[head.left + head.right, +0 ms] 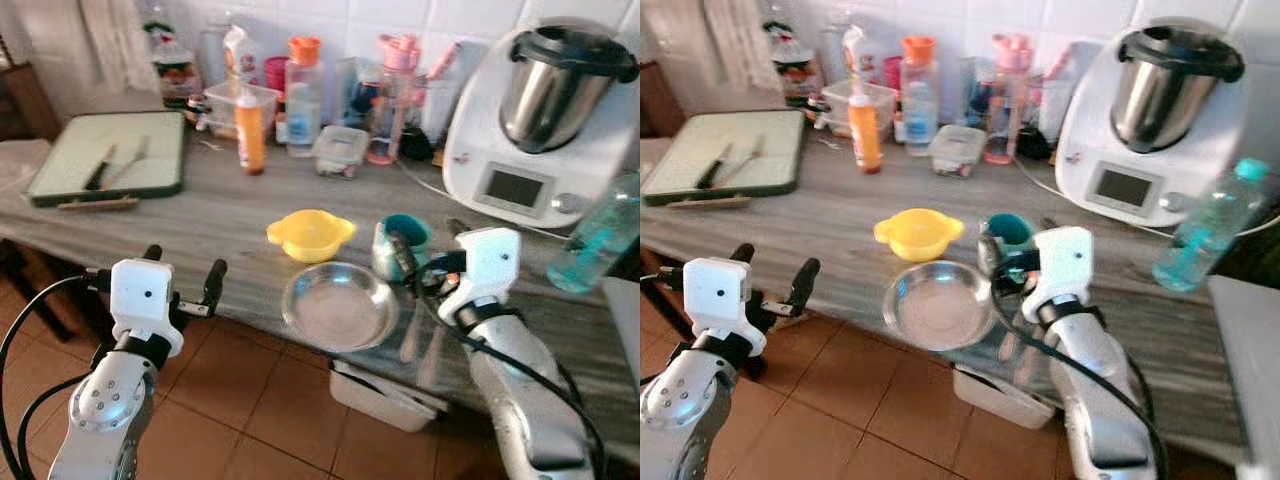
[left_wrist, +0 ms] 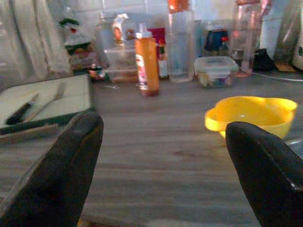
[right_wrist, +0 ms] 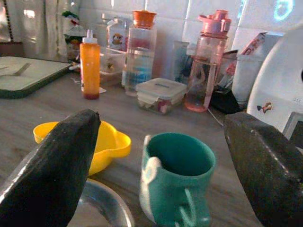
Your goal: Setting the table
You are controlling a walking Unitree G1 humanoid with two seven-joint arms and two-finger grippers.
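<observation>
A yellow bowl (image 1: 310,235), a steel plate (image 1: 338,305) and a teal mug (image 1: 400,245) stand close together near the front edge of the grey counter (image 1: 200,215). My right gripper (image 1: 428,245) is open just in front of the mug (image 3: 177,179), one finger on each side and neither touching it. My left gripper (image 1: 183,270) is open and holds nothing, level with the counter edge, left of the plate. Its wrist view looks across the counter to the yellow bowl (image 2: 251,113). A green-rimmed tray (image 1: 60,185) at the far left carries a knife (image 1: 98,170) and a fork (image 1: 130,160).
A white food processor (image 1: 540,110) stands at the back right, with a blue bottle (image 1: 600,235) beside it. An orange bottle (image 1: 250,130), clear bottles and a lidded container (image 1: 340,150) line the tiled wall. A white bin (image 1: 385,395) sits under the counter edge.
</observation>
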